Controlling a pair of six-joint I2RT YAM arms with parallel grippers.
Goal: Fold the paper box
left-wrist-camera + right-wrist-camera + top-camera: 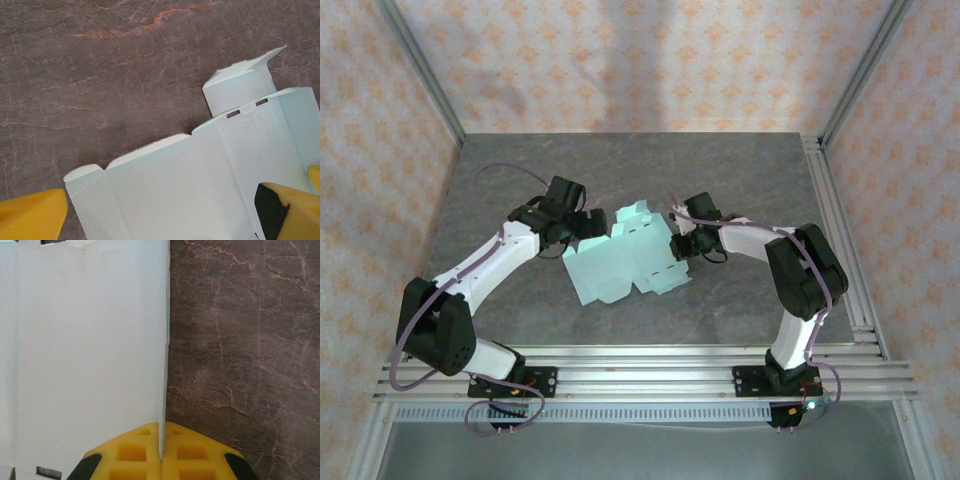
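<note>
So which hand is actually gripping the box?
The right hand, shut on the edge of the box, with the card pinched between its yellow fingers. The left hand stands wide open at the other side, gripping nothing.

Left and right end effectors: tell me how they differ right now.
The left end effector stands wide open and grips nothing; the right end effector is shut on the paper box, pinching one edge of it. The left end effector is at the card's left side, the right end effector at its right side. Both have yellow fingers and are at the same unfolded sheet.
</note>
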